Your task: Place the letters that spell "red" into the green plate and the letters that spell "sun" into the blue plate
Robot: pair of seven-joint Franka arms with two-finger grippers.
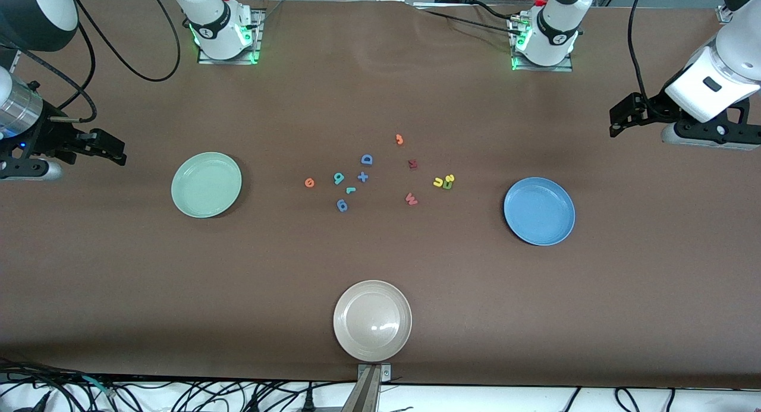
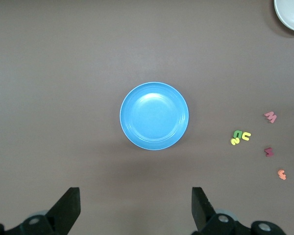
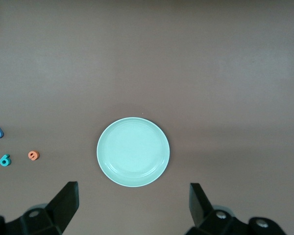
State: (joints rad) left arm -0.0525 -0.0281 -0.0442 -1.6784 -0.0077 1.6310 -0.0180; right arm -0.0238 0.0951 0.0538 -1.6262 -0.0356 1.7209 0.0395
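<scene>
Judging by looks, the orange "e" [image 1: 309,182] was light, soft foam; pinch its outer edges. Left pincer [image 2: 134,208] and right pincer [image 3: 132,205] both stood apart, empty.

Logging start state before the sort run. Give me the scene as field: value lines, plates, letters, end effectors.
green plate: empty, toward the right arm's end of the table
blue plate: empty, toward the left arm's end
beige-white plate: empty, nearest the front camera
red letters: orange e, teal d, teal r, loose between the plates
sun letters: yellow u, yellow s, olive n, clustered together
left end effector: open, empty
right end effector: open, empty
</scene>
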